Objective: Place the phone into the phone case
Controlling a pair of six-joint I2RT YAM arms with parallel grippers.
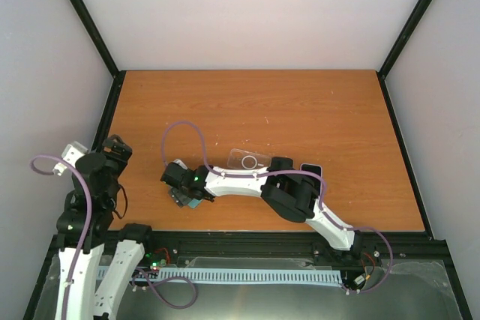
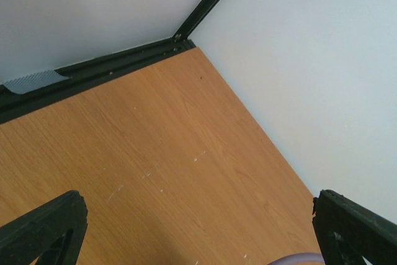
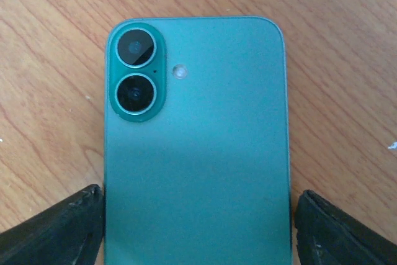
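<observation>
Right tool (image 3: 198,224) straddles the green phone (image 3: 205,122) flat on the tabletop (image 3: 49,41), jaws parted, unclamped; slick and rigid, likely best pinched across its long edges.

You have a green phone (image 3: 197,172) lying flat and face down on the worktop (image 1: 300,110), twin lenses and flash up. Your clear case (image 1: 249,160) lies flat just behind it, ring mark showing.

left hand (image 2: 198,231): raised, fingers wide | right hand (image 3: 198,231): reaching left, fingers apart
</observation>
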